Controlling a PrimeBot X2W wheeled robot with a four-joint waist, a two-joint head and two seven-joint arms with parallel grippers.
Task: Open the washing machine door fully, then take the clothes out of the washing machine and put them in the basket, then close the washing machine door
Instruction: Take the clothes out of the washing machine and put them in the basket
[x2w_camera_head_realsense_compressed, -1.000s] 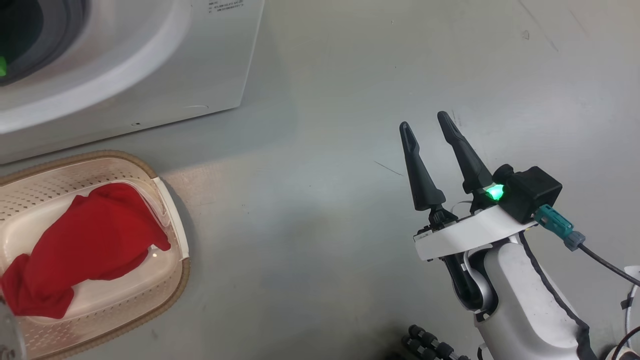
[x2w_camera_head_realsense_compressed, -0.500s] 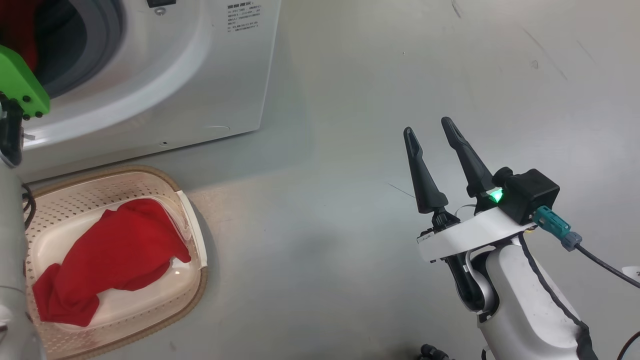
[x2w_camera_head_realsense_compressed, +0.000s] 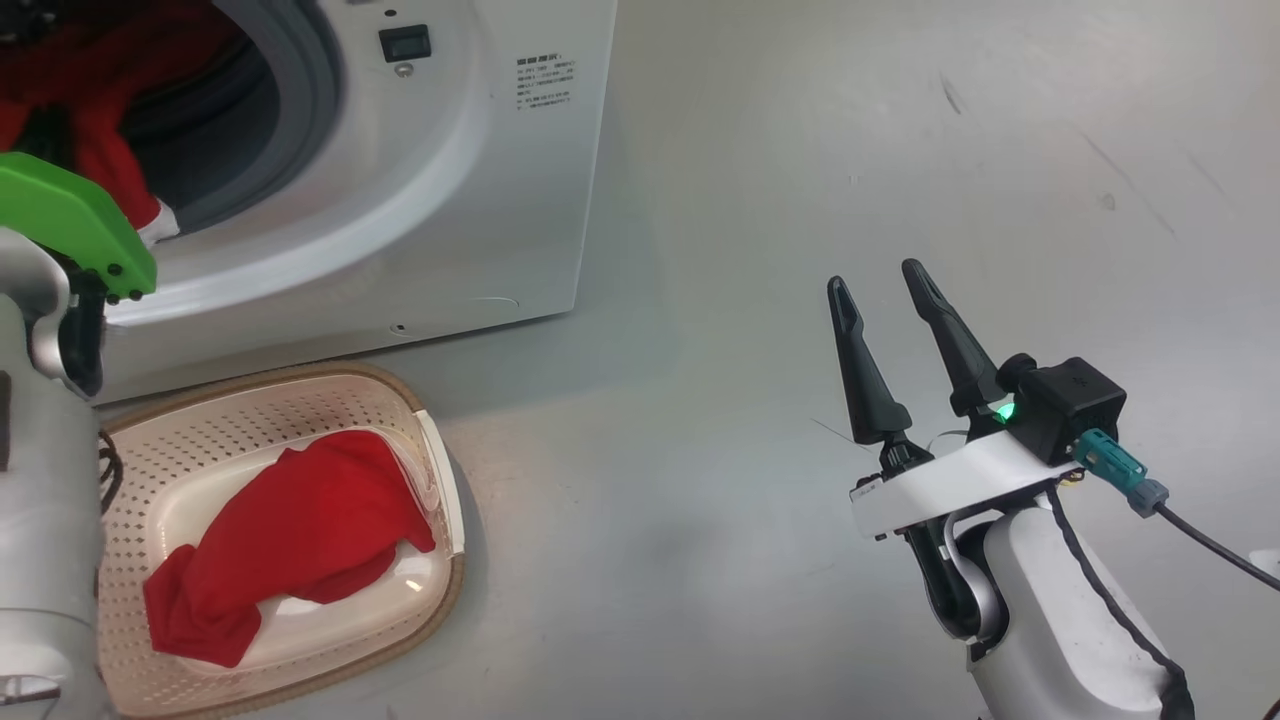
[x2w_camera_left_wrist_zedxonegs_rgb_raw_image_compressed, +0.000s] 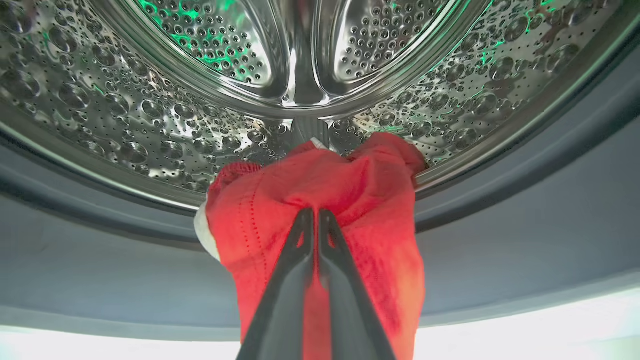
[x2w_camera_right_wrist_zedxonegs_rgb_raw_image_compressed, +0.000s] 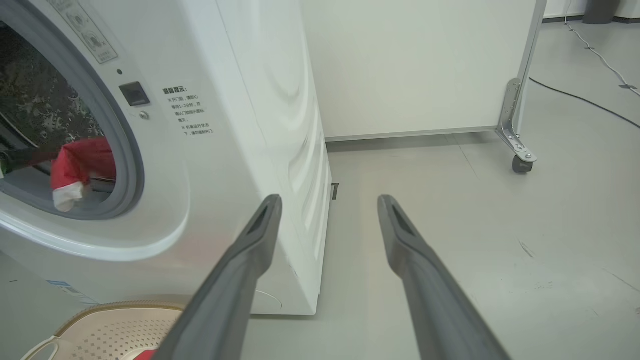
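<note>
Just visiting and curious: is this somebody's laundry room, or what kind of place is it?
Probably a lab or test hall, not a home: the washing machine stands on a smooth grey floor, beside a wheeled partition panel.

Head camera has swung toward the washing machine (x2w_camera_head_realsense_compressed: 450, 200), so more of its round opening is in frame. The basket (x2w_camera_head_realsense_compressed: 437, 470) sits elsewhere in frame from that swing alone; the right hand has also risen a little. The left arm's green cover (x2w_camera_head_realsense_compressed: 70, 225) has come further in. Red clothes (x2w_camera_head_realsense_compressed: 100, 140) now show at the opening.
</note>
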